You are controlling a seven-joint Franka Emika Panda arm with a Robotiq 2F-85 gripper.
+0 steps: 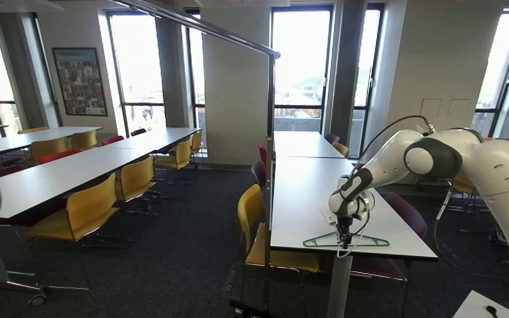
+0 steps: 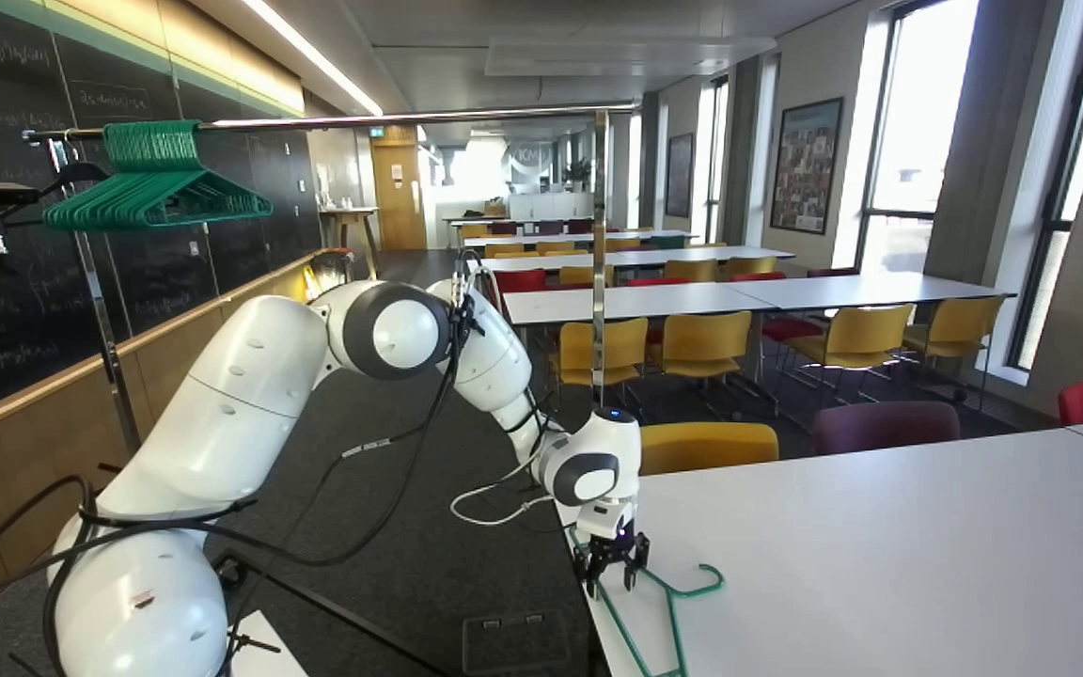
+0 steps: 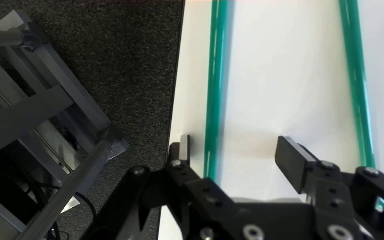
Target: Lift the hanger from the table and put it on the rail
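The teal hanger (image 1: 385, 242) lies flat on the white table (image 1: 307, 185) near its end edge. In an exterior view the hanger (image 2: 674, 630) shows its hook pointing inward over the table (image 2: 842, 564). My gripper (image 1: 345, 245) points down over the hanger; it also shows in an exterior view (image 2: 611, 585). In the wrist view my gripper (image 3: 233, 146) is open, with one bar of the hanger (image 3: 214, 100) between its fingers, closer to the left finger and touching neither. The grey rail (image 1: 206, 27) runs high above; it also shows in an exterior view (image 2: 466, 116).
Several green hangers (image 2: 156, 179) and a black one hang at the rail's far left end. An upright post (image 1: 271, 110) carries the rail beside the table. Yellow chairs (image 1: 251, 207) stand by the table. The stand's base (image 3: 62, 96) is on the floor past the table edge.
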